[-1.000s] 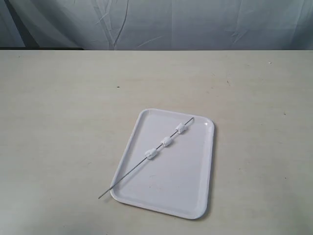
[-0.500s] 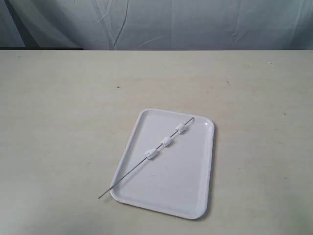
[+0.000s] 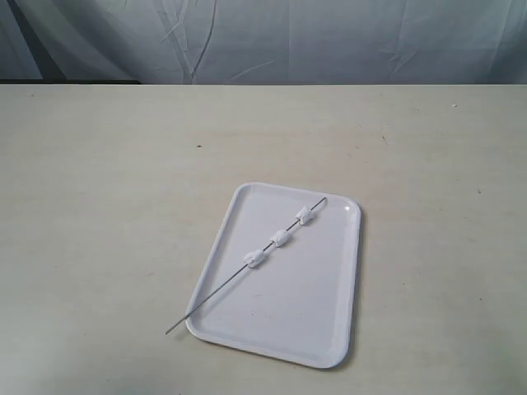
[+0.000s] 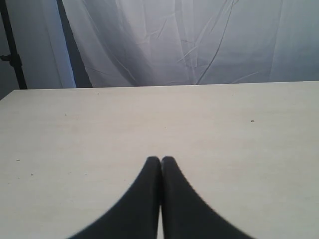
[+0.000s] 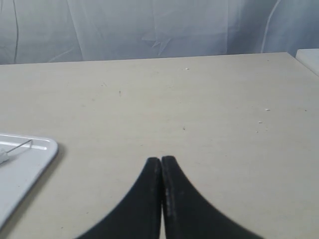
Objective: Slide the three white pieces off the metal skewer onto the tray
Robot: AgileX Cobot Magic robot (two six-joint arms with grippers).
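Observation:
A glossy white tray (image 3: 317, 329) lies on the table in the exterior view. Across it slants a thin metal skewer (image 3: 216, 295), one end poking past the tray's near left rim. Three white pieces are threaded on its upper half: one (image 3: 306, 216), one (image 3: 281, 239) and one (image 3: 254, 258). Neither arm shows in the exterior view. My left gripper (image 4: 160, 159) is shut and empty above bare table, with no task object in its view. Also shut and empty, my right gripper (image 5: 161, 159) has the tray's corner (image 5: 42, 149) and the skewer's tip (image 5: 25, 144) off to one side.
The beige table (image 3: 99, 189) stretches all round the tray. A wrinkled white curtain (image 3: 329, 41) hangs behind its far edge. A pale object (image 5: 310, 57) sits at the table's corner in the right wrist view.

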